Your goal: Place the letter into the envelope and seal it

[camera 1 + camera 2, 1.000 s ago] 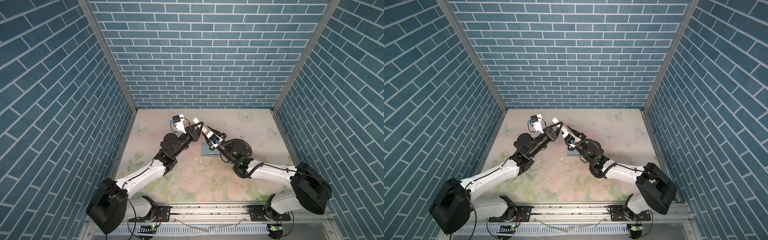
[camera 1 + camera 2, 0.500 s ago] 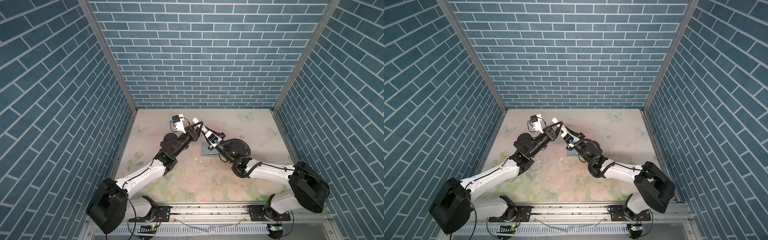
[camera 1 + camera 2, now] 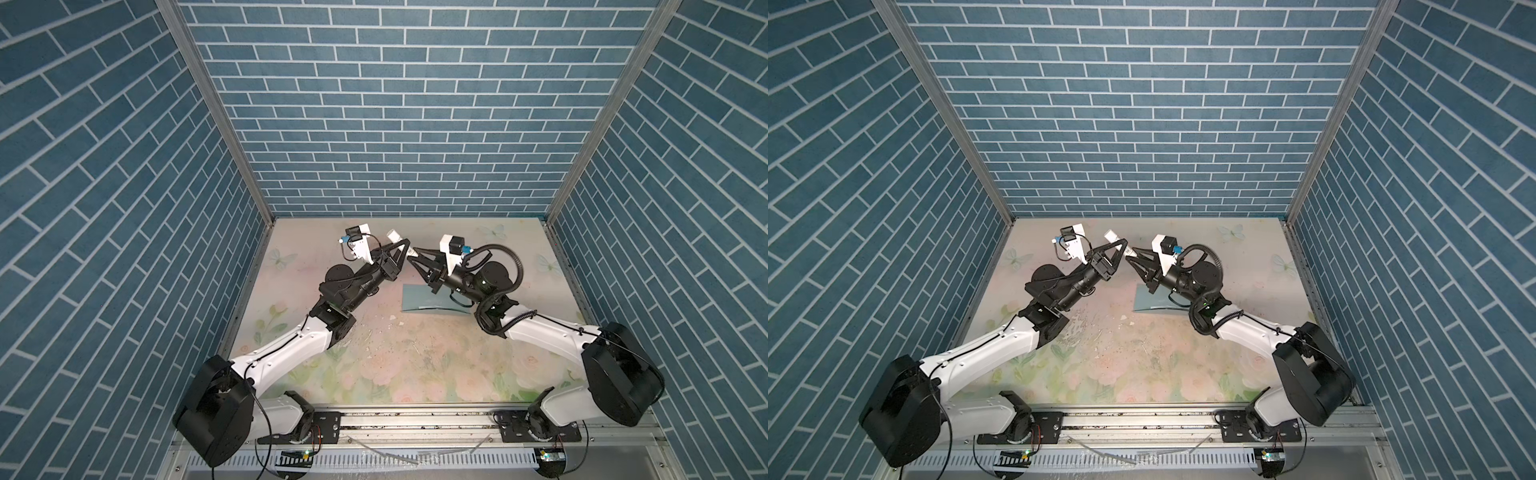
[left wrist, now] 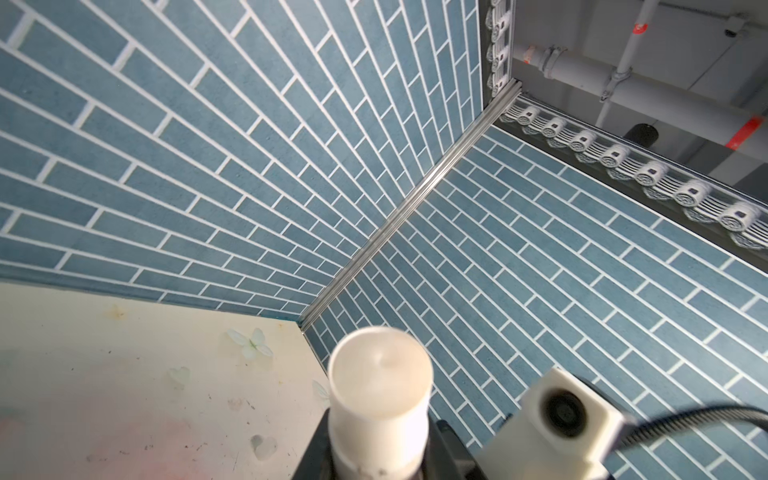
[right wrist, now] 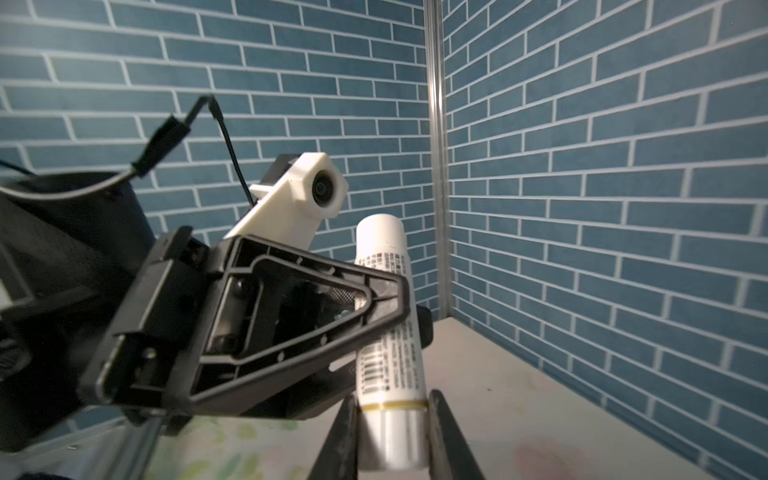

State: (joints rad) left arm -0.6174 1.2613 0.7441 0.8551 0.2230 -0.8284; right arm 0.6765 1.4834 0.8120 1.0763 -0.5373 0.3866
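Swung round and clamped the right gripper (image 5: 394,399) onto the silver end of the glue stick (image 5: 380,245), pinching its barrel in the left gripper (image 3: 404,244) near the flat-lying envelope (image 3: 424,299), with no letter in sight; risks a slip if pulled crooked.

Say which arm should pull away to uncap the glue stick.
Right, probably: the right pincer is shut on the silver end of the glue stick and can pull back; the left pincer clamps its labelled body as anchor.

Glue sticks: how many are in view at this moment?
1. The glue stick is held above the table: left gripper clamped on its white body, right gripper on its silver cap. None other shows; part of the table is hidden.
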